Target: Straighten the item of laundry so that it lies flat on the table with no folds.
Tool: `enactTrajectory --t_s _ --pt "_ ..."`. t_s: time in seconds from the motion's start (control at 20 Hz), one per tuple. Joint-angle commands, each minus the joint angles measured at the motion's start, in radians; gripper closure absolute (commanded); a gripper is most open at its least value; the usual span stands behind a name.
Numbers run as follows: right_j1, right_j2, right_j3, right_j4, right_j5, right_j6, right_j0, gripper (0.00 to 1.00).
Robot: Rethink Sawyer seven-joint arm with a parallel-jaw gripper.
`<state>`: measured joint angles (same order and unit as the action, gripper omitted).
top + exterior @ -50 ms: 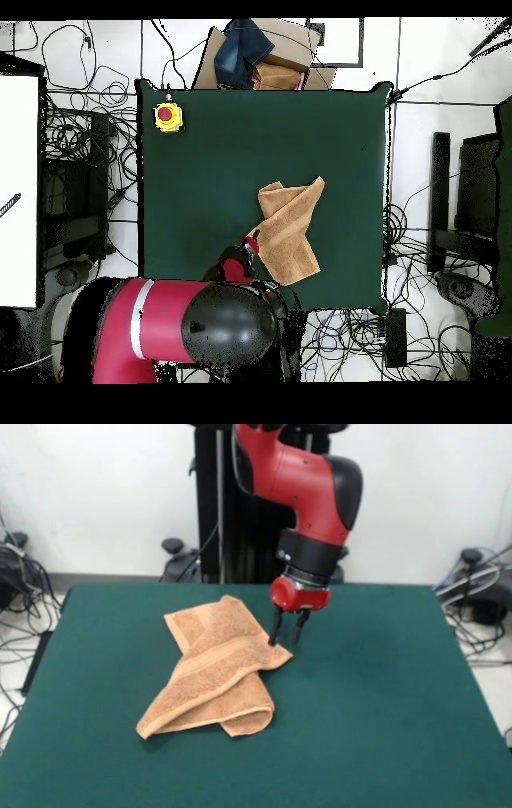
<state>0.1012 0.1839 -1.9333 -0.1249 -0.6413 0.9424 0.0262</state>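
Note:
The item of laundry (pixel 212 668), an orange-tan terry towel, lies crumpled and folded over itself left of centre on the green table (pixel 376 696). One layer crosses another diagonally, with a paler woven band showing. My gripper (pixel 286 638) hangs from the red arm just above the towel's right corner, its two black fingers pointing down with a small gap between them and nothing held. From overhead the towel (pixel 291 232) sits toward the table's right side, and the gripper (pixel 252 242) is at its left edge, mostly hidden under the arm.
A yellow box with a red button (pixel 168 117) sits at one corner of the table (pixel 200 180). Cables, stands and boxes lie on the floor around the table's edges.

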Motion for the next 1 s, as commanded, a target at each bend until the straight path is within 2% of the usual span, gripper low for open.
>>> enactTrajectory --t_s 0.05,0.6,1.0 --pt "-0.068 -0.025 0.074 -0.068 0.017 0.251 0.015 0.00" --pt "-0.115 -0.019 0.112 -0.063 -0.041 0.261 0.017 0.00" --pt "-0.120 0.021 0.110 -0.111 -0.059 0.246 0.066 0.00"
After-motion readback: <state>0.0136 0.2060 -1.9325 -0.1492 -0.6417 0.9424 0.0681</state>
